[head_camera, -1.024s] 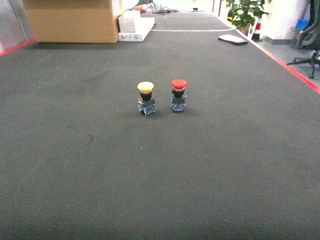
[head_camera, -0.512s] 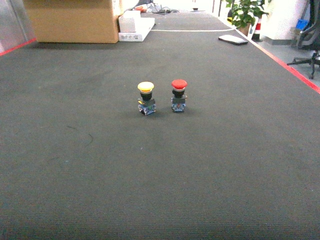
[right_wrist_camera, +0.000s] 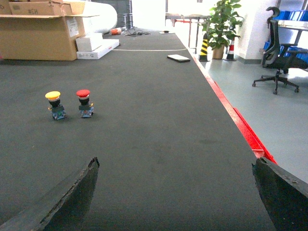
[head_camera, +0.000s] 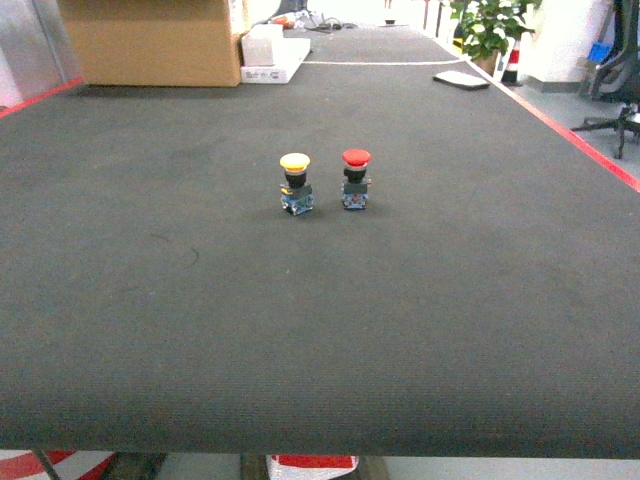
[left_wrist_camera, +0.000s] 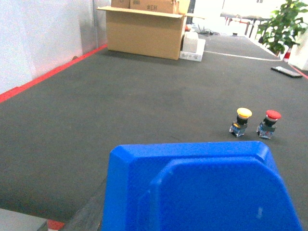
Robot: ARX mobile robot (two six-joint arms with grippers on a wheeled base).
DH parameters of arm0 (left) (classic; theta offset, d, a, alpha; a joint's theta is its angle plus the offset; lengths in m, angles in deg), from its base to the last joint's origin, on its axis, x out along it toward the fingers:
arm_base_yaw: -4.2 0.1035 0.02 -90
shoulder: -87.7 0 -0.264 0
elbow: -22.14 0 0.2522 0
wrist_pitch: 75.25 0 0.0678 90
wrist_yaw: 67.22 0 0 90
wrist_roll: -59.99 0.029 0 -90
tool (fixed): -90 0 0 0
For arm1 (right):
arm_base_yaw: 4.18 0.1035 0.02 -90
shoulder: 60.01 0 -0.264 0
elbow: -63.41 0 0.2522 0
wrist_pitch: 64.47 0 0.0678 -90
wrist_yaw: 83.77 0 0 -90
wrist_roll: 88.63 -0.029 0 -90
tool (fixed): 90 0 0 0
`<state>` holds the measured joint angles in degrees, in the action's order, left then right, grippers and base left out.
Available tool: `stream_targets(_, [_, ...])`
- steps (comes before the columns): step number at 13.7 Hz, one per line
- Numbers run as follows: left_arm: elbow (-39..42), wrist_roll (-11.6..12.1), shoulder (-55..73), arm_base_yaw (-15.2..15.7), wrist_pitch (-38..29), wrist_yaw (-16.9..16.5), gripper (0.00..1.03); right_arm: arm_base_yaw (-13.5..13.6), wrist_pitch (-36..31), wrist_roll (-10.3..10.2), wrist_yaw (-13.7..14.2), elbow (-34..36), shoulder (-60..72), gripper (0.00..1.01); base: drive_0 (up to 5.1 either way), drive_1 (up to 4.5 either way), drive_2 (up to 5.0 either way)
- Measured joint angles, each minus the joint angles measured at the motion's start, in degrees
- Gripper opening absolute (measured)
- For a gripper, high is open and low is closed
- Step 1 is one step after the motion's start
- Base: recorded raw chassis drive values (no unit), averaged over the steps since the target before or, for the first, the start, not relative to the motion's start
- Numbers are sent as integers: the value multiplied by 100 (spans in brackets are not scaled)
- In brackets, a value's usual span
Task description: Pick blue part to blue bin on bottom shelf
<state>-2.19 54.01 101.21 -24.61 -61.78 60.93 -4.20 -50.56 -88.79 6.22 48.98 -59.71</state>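
Dark grey ribbed matting (head_camera: 320,330) covers a broad tabletop. The nearest blue thing is a bright-blue moulded plastic body with a bevelled corner (left_wrist_camera: 202,192), which fills the near bottom of the left wrist view. Too little of it shows to tell whether it is the bin, and the small blue part cannot be made out. It hides the left claw, so that claw's state cannot be told. The right claw (right_wrist_camera: 175,192) is released, its two dark fingertips (right_wrist_camera: 72,197) spread wide at the bottom corners of its view with nothing between them.

Since a second ago the head view has drawn back. The table's near edge now shows, with something red and white (head_camera: 310,463) under it, and the two buttons sit higher and smaller.

A yellow mushroom-head push button (head_camera: 295,184) and a red mushroom-head push button (head_camera: 356,179) stand upright, side by side and apart, mid-table. Far left stands a brown cardboard box (head_camera: 150,40) with open flaps, its contents unseen, and flat white boxes (head_camera: 272,55) just to its right. A red tape line (head_camera: 580,140) edges the right side. A potted green plant (head_camera: 490,25) and a black office chair (right_wrist_camera: 284,53) stand on the floor beyond.
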Motion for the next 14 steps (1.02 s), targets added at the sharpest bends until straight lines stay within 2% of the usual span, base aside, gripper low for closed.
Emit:
stream_targets(8, [0, 0, -11, 13, -11, 4, 44, 0, 17, 2, 0, 0, 0, 98, -8, -8, -8])
stream_targets(14, [0, 0, -13, 11, -11, 22, 44, 0, 17, 0, 0, 0, 0, 98, -174, -174, -174])
